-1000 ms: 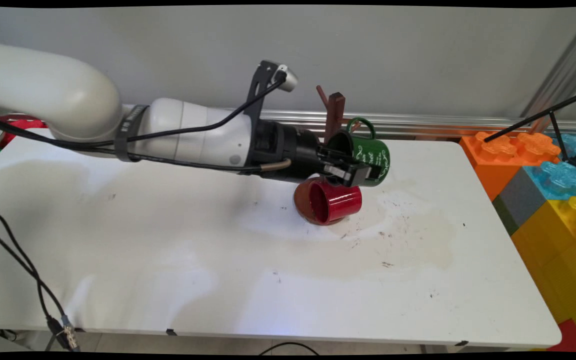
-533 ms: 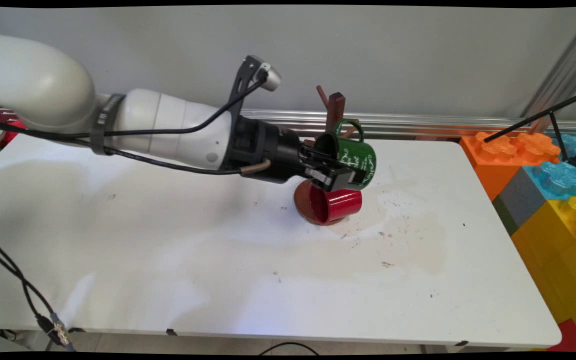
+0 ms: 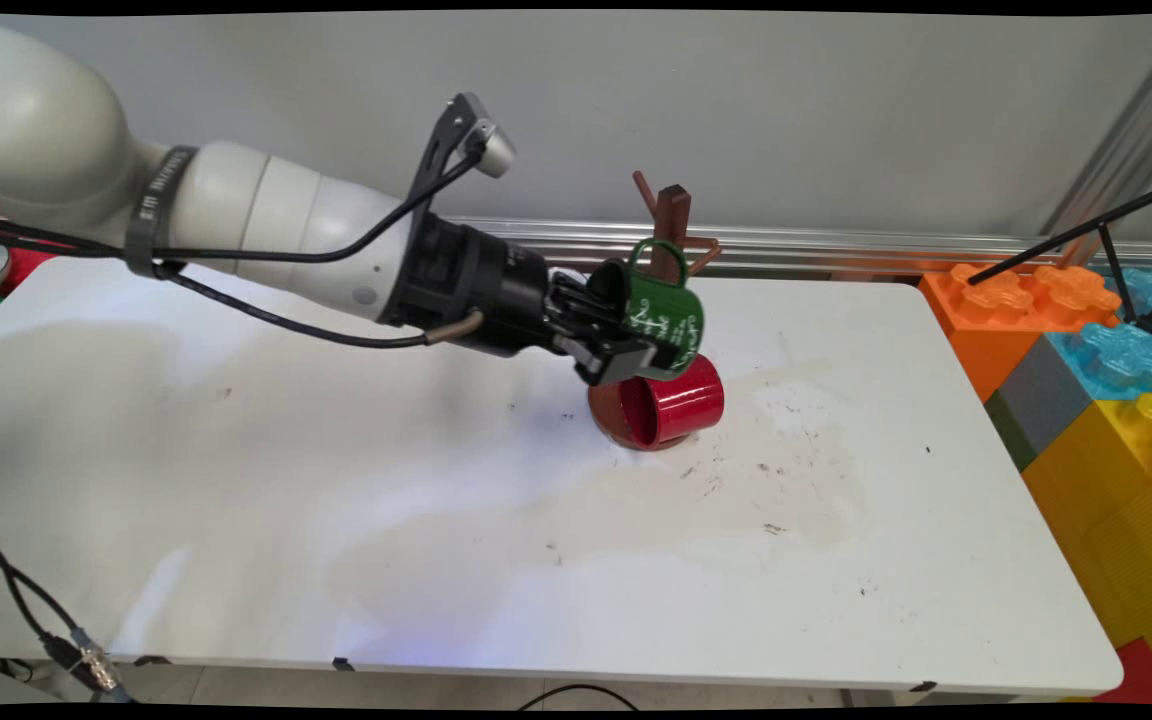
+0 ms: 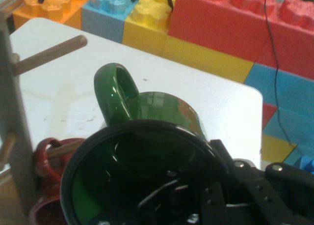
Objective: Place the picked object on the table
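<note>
My gripper (image 3: 624, 338) is shut on the rim of a green mug (image 3: 664, 318) with white lettering and holds it tilted in the air, handle up. In the hand view the green mug (image 4: 162, 112) fills the lower middle, with one finger inside it and the other outside on the right. Just behind and to the right stands a brown wooden mug tree (image 3: 673, 215), whose post (image 4: 14, 136) and pegs show at the left. A red mug (image 3: 681, 405) sits low at the tree's foot, below the green one, and its handle (image 4: 46, 158) appears to be round a low peg.
The white table (image 3: 336, 480) is stained around the tree. Large orange, blue, yellow and red building blocks (image 3: 1086, 360) are stacked along the table's right edge. Black cables (image 3: 26, 590) hang at the front left corner. A black rod (image 3: 1076, 235) slants over the blocks.
The arm has drawn back to the left with the green mug, a little away from the tree's pegs, and the mug has tilted further. The red mug and tree have not moved.
</note>
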